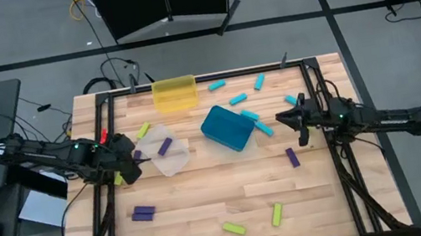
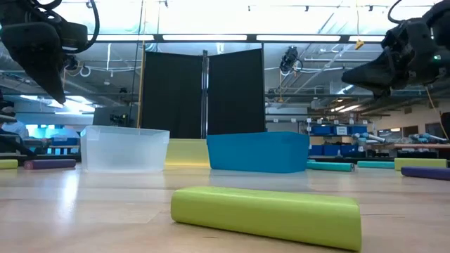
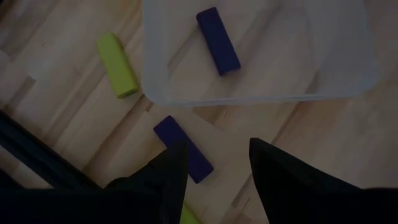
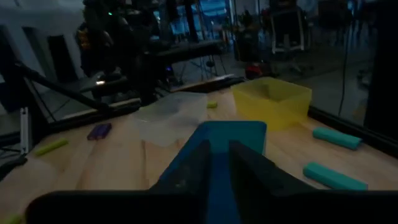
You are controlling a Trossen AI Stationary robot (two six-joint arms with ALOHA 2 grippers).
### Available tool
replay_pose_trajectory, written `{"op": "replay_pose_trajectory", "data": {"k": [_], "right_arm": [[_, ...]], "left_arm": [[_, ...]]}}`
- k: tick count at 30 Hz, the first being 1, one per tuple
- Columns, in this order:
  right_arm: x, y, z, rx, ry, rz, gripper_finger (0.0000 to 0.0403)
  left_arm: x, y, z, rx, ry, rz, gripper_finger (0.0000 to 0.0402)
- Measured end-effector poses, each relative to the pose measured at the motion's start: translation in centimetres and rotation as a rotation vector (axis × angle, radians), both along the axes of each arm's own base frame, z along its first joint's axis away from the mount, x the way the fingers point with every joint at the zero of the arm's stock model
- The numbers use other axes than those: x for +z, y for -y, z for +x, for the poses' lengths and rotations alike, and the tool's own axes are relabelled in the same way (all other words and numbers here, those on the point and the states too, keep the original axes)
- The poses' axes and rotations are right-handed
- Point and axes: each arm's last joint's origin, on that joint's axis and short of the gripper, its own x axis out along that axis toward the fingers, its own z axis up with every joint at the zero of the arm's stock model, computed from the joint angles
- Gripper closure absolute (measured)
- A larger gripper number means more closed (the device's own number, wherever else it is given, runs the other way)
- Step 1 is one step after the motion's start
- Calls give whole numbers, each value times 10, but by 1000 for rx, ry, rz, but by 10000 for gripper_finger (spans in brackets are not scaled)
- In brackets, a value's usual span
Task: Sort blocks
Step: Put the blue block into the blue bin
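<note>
Small oblong blocks in cyan, purple and yellow-green lie scattered on the wooden table (image 1: 206, 195). One purple block (image 3: 217, 40) lies inside the clear bin (image 1: 166, 150). Another purple block (image 3: 183, 149) lies flat on the table just outside that bin's wall. My left gripper (image 3: 217, 168) hangs open above it, pointing steeply down, and holds nothing. My right gripper (image 4: 219, 158) is raised at the table's right side (image 1: 284, 119). It points level toward the teal bin (image 4: 230, 134), with its fingers a narrow gap apart and nothing between them. A yellow-green block (image 2: 266, 214) lies close to the low camera.
The yellow bin (image 1: 174, 92) stands at the far edge, with the teal bin (image 1: 227, 128) mid-table beside the clear one. Cyan blocks (image 1: 264, 128) cluster at the far right. Yellow-green blocks (image 1: 234, 229) and two purple blocks (image 1: 143, 213) lie toward the near edge.
</note>
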Motion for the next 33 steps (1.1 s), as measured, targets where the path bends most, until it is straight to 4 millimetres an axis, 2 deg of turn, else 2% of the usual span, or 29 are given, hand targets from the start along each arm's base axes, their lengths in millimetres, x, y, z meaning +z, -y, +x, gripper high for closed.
{"op": "replay_pose_trajectory", "data": {"k": [5,11,20,33], "right_arm": [[11,2,10,-34,-113,40,250],[0,6,27,-71,-323,105,195],[-18,12,45,-157,-518,95,186],[-40,16,63,-169,-725,114,172]], "left_arm": [[0,0,0,1,0,0,224],[0,0,0,1,4,-1,224],[1,1,2,0,27,-7,224],[1,0,2,3,30,6,224]]}}
